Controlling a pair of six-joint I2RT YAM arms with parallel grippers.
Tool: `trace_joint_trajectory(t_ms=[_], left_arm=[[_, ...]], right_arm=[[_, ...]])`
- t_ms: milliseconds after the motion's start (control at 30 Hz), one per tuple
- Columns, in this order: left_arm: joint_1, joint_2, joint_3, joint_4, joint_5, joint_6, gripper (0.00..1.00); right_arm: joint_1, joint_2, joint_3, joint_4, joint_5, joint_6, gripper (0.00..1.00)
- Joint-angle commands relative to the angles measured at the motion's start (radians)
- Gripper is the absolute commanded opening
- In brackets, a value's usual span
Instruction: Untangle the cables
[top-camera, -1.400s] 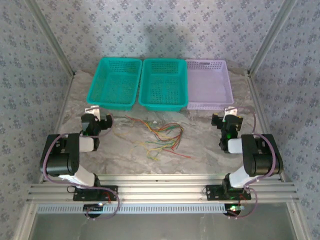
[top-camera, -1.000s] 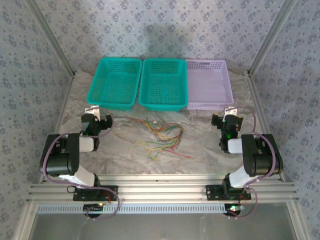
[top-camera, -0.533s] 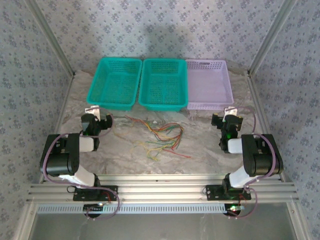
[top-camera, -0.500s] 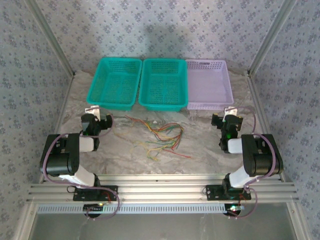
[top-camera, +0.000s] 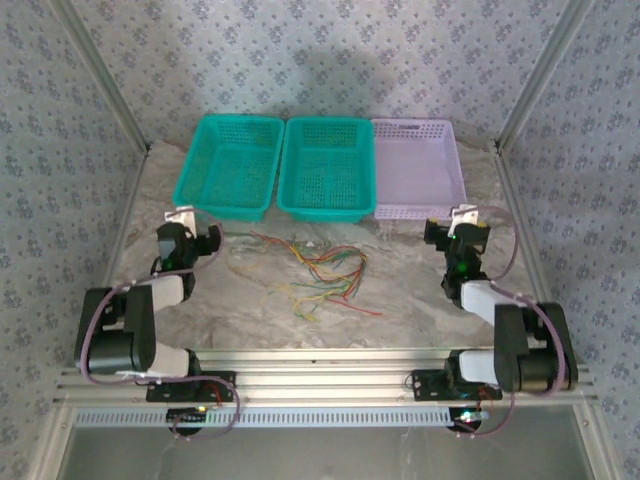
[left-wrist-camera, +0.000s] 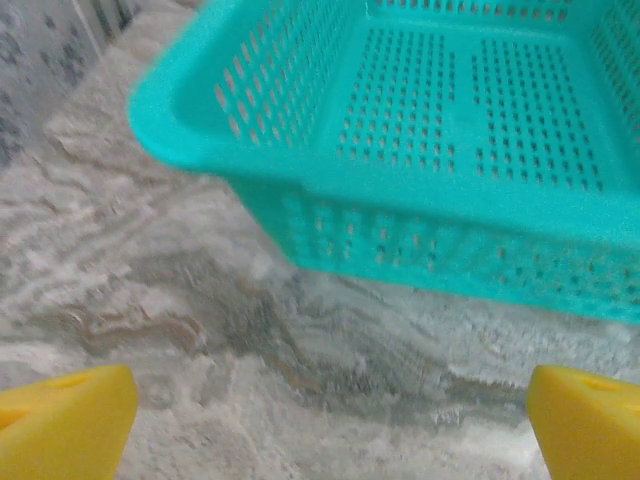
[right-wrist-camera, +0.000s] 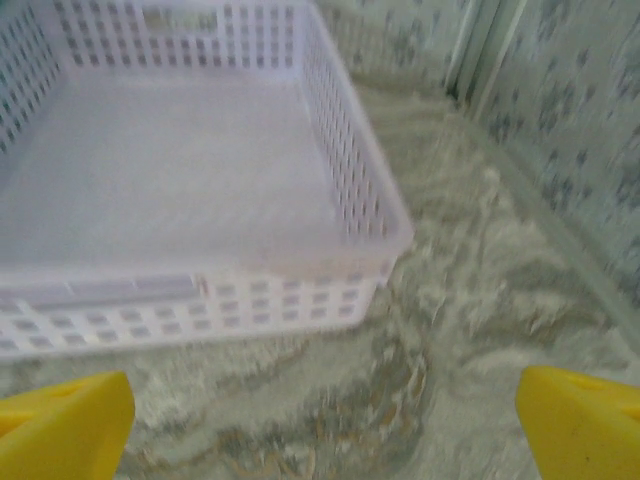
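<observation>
**Red, orange, yellow and green wires in a loose snarl mid-worktop, both end effectors released**

The cables (top-camera: 320, 272) lie on the marbled worktop (top-camera: 420, 300), between the two arms and just near of the row of three baskets. None of them touches either arm.

The left end effector (top-camera: 197, 226) hangs to the left of the heap with its jaws spread wide and nothing in them. Its yellow pads (left-wrist-camera: 60, 420) frame the near wall of a teal basket (left-wrist-camera: 200, 150). The right end effector (top-camera: 450, 225) is likewise released and empty, facing the lilac basket (right-wrist-camera: 200, 300) at the far right.

The wires look hair-fine, limp and almost weightless. A pulled strand will probably drag its neighbours rather than slide free, and a thin strand may slip from a flat pinch.

The best places to take hold seem to be the loose ends. One red strand (top-camera: 370, 312) trails out to the near right, and another strand runs off far left towards the left arm.

From above, the crossings at the middle of the heap are too fine to follow, and the wires cannot be counted. Both wrist views are blurred.
</observation>
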Motion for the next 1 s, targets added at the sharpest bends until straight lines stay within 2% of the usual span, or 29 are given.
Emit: trace_joint_trajectory(t_ms=[0, 133, 233, 267, 300, 333, 367, 400, 433, 467, 533, 567, 633, 700, 767, 833, 967], left_arm=[[0.008, -0.095, 0.045, -0.166, 0.036, -0.009, 1.00], [0.009, -0.261, 0.009, -0.232, 0.044, -0.079, 1.00], [0.007, -0.418, -0.032, -0.271, 0.073, -0.128, 1.00], [0.006, -0.469, -0.046, -0.283, 0.101, -0.142, 1.00], [0.007, -0.539, -0.056, -0.332, 0.122, -0.164, 1.00], [0.005, -0.611, -0.055, -0.418, 0.096, -0.209, 1.00], [0.006, -0.665, -0.052, -0.488, 0.023, -0.292, 1.00], [0.003, -0.727, -0.050, -0.566, -0.117, -0.439, 1.00], [0.001, -0.784, -0.051, -0.612, -0.192, -0.540, 1.00], [0.001, -0.825, -0.061, -0.608, -0.188, -0.572, 1.00], [-0.001, -0.921, -0.083, -0.590, -0.107, -0.610, 1.00], [0.000, -0.955, -0.080, -0.641, -0.116, -0.674, 1.00], [0.002, -0.998, -0.073, -0.767, -0.212, -0.861, 1.00], [-0.004, -0.995, -0.047, -0.753, -0.138, -0.756, 1.00], [-0.032, -0.963, -0.005, -0.798, -0.162, -0.775, 1.00], [-0.038, -0.906, 0.054, -0.840, -0.123, -0.726, 1.00], [-0.052, -0.829, 0.118, -0.928, -0.133, -0.808, 1.00]], right_arm=[[0.025, -0.118, 0.025, -0.143, 0.037, -0.004, 1.00], [0.030, -0.265, 0.093, -0.333, 0.004, 0.106, 1.00], [0.024, -0.346, 0.162, -0.502, -0.078, 0.250, 1.00], [0.020, -0.373, 0.178, -0.558, -0.076, 0.324, 1.00], [0.013, -0.409, 0.196, -0.650, -0.055, 0.474, 1.00], [0.002, -0.454, 0.210, -0.755, -0.008, 0.653, 1.00], [-0.015, -0.491, 0.214, -0.799, -0.003, 0.751, 1.00], [-0.041, -0.532, 0.194, -0.749, -0.096, 0.724, 1.00], [-0.058, -0.567, 0.179, -0.684, -0.184, 0.660, 1.00], [-0.058, -0.585, 0.177, -0.655, -0.223, 0.659, 1.00], [-0.039, -0.579, 0.219, -0.678, -0.273, 0.648, 1.00], [-0.029, -0.562, 0.249, -0.714, -0.287, 0.601, 1.00], [0.003, -0.524, 0.306, -0.798, -0.287, 0.565, 1.00], [0.033, -0.512, 0.324, -0.841, -0.293, 0.543, 1.00], [0.069, -0.512, 0.325, -0.859, -0.316, 0.521, 1.00], [0.114, -0.507, 0.325, -0.888, -0.312, 0.503, 1.00], [0.233, -0.483, 0.318, -0.934, -0.245, 0.473, 1.00]])
